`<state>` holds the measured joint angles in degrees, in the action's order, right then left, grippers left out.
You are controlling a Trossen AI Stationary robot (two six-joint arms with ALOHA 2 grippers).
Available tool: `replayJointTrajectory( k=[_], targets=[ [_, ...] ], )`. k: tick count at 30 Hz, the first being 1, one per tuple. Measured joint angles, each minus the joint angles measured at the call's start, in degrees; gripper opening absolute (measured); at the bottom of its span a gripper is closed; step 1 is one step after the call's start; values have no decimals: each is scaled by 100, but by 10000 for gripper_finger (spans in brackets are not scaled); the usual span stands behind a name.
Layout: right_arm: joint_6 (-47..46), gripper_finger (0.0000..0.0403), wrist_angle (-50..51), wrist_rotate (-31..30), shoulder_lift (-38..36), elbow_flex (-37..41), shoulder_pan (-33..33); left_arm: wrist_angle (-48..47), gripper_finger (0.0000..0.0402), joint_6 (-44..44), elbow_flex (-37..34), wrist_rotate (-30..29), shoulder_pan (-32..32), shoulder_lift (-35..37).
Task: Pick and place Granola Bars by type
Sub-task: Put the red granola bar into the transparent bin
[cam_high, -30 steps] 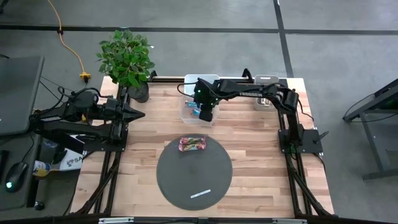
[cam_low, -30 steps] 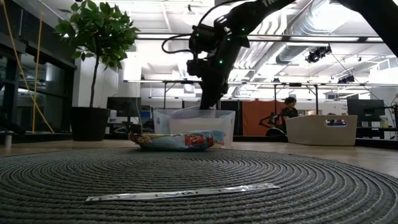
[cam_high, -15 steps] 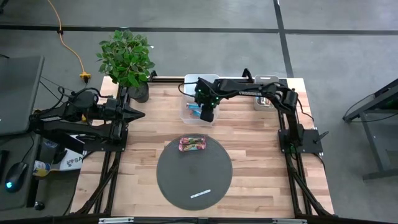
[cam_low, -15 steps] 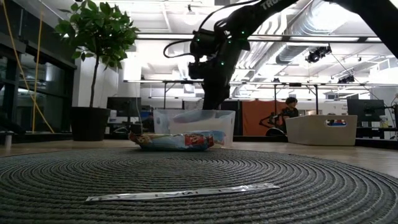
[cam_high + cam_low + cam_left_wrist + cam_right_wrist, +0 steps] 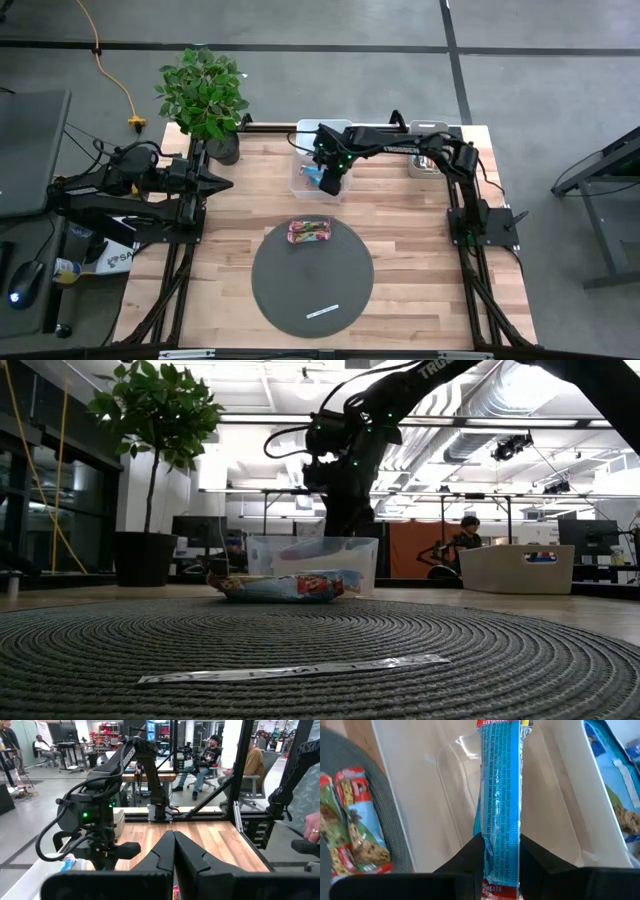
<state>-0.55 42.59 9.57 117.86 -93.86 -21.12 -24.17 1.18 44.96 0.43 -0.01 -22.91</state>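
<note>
While the left gripper (image 5: 172, 851), pressed together, waits at the table's left, the right gripper (image 5: 501, 851) pinches a blue bar (image 5: 500, 795) over the clear bin (image 5: 305, 178); next it should lower and release there.

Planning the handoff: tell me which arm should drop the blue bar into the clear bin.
Right. The right gripper is shut on the blue bar directly above the clear bin. The left gripper is shut and empty, parked at the table's left edge.
</note>
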Motion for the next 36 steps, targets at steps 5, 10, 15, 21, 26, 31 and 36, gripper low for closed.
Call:
replayJointTrajectory(
  k=[5,10,15,21,26,31,36],
  targets=[
    [-329,78,-2,101,0,1,2,1,1,1,1,0,0,1],
    [-352,78,0,110,0,1,15,1,1,1,1,1,0,1],
    [-353,78,45,115,0,1,14,1,1,1,-1,1,0,1],
    [-405,105,127,115,0,2,15,1,1,1,1,1,0,-1],
    [-460,144,140,133,0,1,38,1,1,-1,1,1,0,1],
    [-479,167,140,132,0,2,130,1,1,0,1,0,0,1],
    [-454,169,136,135,-3,0,278,1,1,0,1,0,0,0]
  ],
)
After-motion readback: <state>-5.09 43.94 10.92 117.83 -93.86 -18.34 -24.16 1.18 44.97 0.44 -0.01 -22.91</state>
